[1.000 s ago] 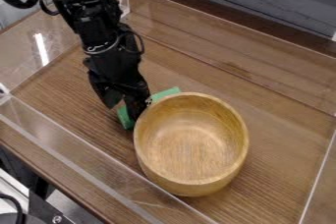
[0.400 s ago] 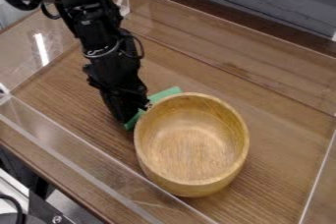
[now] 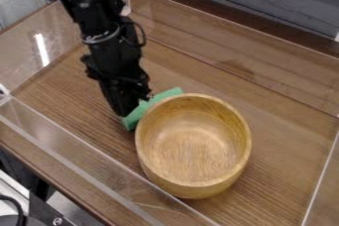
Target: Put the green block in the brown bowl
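Observation:
The green block lies slanted just left of the brown bowl, its right end close to the bowl's rim. My black gripper points straight down over the block's left end and is shut on it. That end of the block shows in front of the fingertips. I cannot tell whether the block rests on the wooden tabletop or hangs just above it. The bowl stands upright at the centre right with nothing inside.
Clear acrylic walls box in the wooden tabletop at the front, left and back. Bare wood stretches behind and to the right of the bowl.
The fingers stood open astride the block a second ago and have closed on it. The hand has since edged up and back a little, and the block's free end shows more.

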### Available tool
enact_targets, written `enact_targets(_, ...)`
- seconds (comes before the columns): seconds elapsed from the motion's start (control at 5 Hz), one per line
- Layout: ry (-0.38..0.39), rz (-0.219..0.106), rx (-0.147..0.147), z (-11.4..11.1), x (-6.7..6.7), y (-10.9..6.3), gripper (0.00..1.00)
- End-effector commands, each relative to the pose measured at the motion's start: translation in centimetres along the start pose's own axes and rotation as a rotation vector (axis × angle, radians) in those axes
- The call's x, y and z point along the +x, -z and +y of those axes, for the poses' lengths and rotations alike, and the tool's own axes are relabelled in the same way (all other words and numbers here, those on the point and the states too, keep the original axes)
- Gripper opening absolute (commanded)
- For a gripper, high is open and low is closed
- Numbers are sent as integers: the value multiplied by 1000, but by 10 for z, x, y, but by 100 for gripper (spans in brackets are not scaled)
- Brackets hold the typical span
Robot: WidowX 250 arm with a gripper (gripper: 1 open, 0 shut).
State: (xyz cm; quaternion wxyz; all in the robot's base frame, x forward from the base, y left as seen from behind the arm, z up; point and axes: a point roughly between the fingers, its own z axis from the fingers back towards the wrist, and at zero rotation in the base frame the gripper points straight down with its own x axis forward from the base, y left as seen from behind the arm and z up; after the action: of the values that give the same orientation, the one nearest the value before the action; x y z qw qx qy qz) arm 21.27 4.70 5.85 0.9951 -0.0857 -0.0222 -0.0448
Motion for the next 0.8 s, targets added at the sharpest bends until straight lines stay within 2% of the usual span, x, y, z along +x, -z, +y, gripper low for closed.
enact_targets(0.0,23,-45,21,-3,12,-19,0)
enact_targets(0.2,31,-45,17,-4,15,-19,100)
enact_targets(0.6,41,-44,12,-3,19,-14,100)
